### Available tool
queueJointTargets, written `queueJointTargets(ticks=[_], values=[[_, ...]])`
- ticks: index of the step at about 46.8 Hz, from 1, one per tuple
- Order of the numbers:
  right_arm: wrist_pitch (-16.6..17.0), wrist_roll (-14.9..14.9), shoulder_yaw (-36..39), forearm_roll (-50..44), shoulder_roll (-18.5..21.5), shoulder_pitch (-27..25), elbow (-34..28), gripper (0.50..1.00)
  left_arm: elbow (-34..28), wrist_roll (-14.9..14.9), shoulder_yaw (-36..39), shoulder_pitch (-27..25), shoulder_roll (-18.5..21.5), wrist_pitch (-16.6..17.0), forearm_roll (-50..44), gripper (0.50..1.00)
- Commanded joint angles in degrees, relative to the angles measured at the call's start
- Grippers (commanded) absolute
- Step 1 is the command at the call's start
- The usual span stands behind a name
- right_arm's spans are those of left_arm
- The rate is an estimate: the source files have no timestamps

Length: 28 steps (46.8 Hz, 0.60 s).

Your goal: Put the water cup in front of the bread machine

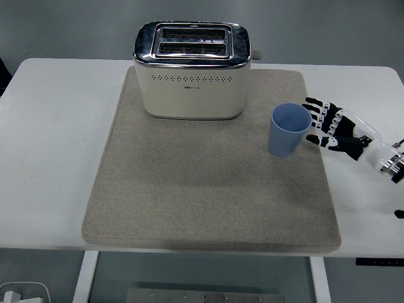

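cup (290, 130) upright, interior visible

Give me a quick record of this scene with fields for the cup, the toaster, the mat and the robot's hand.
cup: blue plastic cup, upright, on the mat's right side
toaster: cream two-slot toaster with chrome top, at the mat's far edge
mat: beige felt mat on white table
hand: right hand, fingers spread, just right of the cup, holding nothing
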Motion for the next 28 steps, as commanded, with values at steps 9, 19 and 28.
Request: queueJointTargets(ticks=[9, 19, 28], values=[[-0.2, 0.0, -0.2, -0.1, 0.9, 0.1, 0.0, 0.926, 0.0, 0.0, 0.0, 0.0, 0.0, 0.0, 0.0, 1.0], [-2.1, 0.0, -1.2, -0.4, 2.9, 0.3, 0.0, 0.926, 0.0, 0.0, 0.0, 0.0, 0.0, 0.0, 0.0, 1.0], [-2.2, 0.0, -1.5, -0.5, 3.6, 0.7, 0.0, 0.926, 0.0, 0.0, 0.0, 0.0, 0.0, 0.0, 0.0, 1.0]])
